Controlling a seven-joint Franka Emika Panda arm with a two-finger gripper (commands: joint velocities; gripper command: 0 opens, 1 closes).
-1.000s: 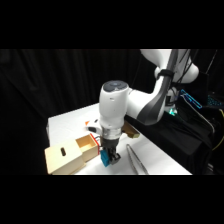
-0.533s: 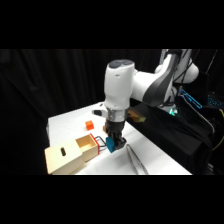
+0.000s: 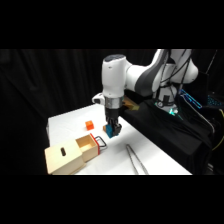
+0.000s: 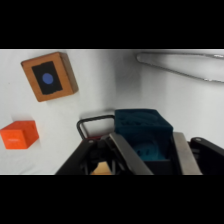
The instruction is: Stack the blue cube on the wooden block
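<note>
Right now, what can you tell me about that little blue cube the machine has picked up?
The blue cube is a small block, teal-blue, with faint dimples on its top face. The hand holds it between its two fingers, lifted off the white table. In the side view it hangs just beside the pale wooden box. The wooden block and the orange cube lie apart from it.

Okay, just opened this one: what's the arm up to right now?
The gripper holds the blue cube between its fingers, clear of the table beside the pale wooden box. The wooden block lies bare, with the orange cube near it, so the stacking is not yet done.
</note>
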